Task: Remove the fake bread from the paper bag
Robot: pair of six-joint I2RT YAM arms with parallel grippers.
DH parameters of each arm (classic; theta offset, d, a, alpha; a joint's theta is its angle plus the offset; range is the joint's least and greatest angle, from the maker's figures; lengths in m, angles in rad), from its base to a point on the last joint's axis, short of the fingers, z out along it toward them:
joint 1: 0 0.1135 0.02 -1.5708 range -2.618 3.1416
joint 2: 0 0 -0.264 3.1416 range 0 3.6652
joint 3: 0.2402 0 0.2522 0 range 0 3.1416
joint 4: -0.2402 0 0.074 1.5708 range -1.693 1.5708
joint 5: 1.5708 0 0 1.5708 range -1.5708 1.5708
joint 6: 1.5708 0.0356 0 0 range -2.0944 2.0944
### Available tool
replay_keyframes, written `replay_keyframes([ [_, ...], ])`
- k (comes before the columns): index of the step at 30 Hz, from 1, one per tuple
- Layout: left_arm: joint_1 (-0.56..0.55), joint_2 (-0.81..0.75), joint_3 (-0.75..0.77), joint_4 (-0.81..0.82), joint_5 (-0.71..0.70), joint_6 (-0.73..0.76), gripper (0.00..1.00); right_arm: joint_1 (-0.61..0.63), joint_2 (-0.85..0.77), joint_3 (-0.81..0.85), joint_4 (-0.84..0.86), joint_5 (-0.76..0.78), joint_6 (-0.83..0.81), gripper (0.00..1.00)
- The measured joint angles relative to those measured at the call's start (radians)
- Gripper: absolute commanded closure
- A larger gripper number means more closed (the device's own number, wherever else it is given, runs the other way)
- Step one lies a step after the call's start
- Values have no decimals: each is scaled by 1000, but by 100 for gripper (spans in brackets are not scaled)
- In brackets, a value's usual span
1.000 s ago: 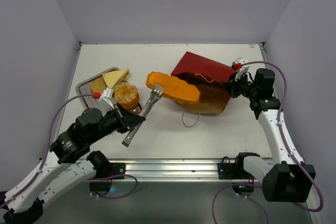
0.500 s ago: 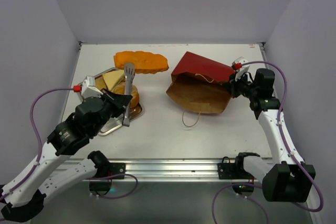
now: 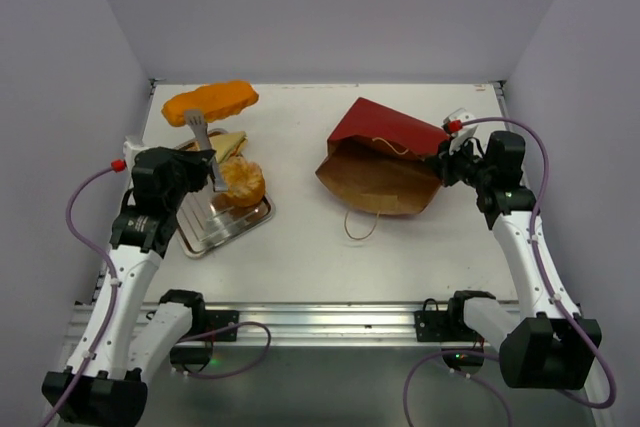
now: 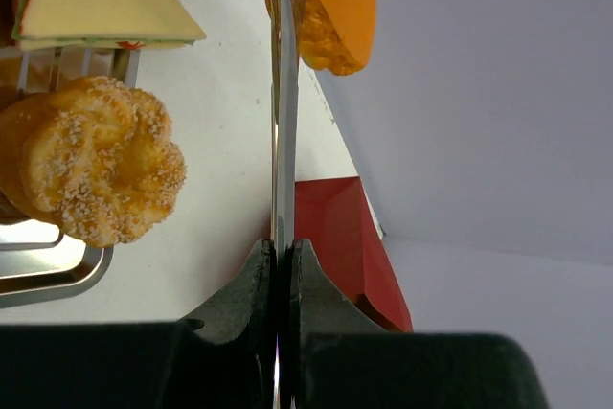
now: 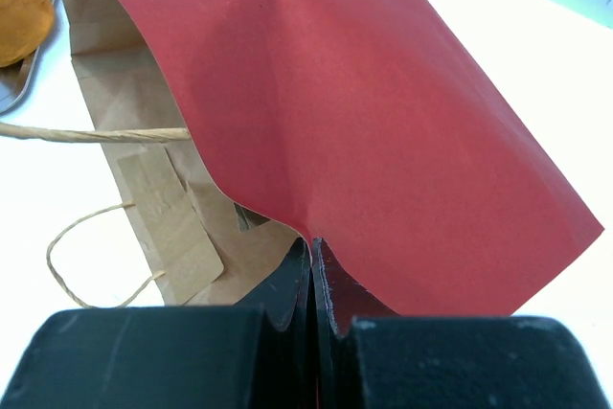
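- Golden-orange long roll (image 3: 210,102) is out of the paper bag (image 3: 385,162). It hangs over the far-left corner of the table (image 3: 300,257), caught in the tips of the metal tongs (image 3: 203,147).
- On the tong handles my left gripper (image 3: 212,179) is squeezed tight. In the wrist view the two blades sit almost flat together, with the roll pinched at their far end.
- What the set-down turns on: the roll is straight out beyond the jaws, and its long axis runs left-right across the table, crosswise to the tongs. The tray (image 3: 215,227) lies on the near side of the roll, under the tongs.
- The tray carries the bun (image 3: 240,179) and the sandwich wedge (image 3: 228,142), both toward its far half. I reckon a straight drop would land the roll on them, so the bare near part looks the safer spot.
- Over on the other side my right gripper (image 3: 445,162) is clamped on the bag's red edge. It's well apart from the tray, so it isn't in the way.
- From above, the bag mouth shows only brown lining and a cord handle (image 3: 358,227). I can't make out any bread in there.
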Motion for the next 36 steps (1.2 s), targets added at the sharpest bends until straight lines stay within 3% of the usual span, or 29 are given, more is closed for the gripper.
replay_keyframes([
  [9, 168, -166, -181, 19, 103, -89, 100, 0, -2, 0, 0, 1, 0, 100],
  [16, 296, -88, -326, 71, 224, -102, 100, 0, -2, 0, 0, 1, 0, 100],
  [27, 365, -89, -366, 105, 293, -81, 100, 0, -2, 0, 0, 1, 0, 100],
  [31, 371, -89, -378, 105, 304, -76, 83, 0, -2, 0, 0, 1, 0, 100],
  [36, 375, -89, -378, 116, 311, -76, 73, 0, -2, 0, 0, 1, 0, 100],
])
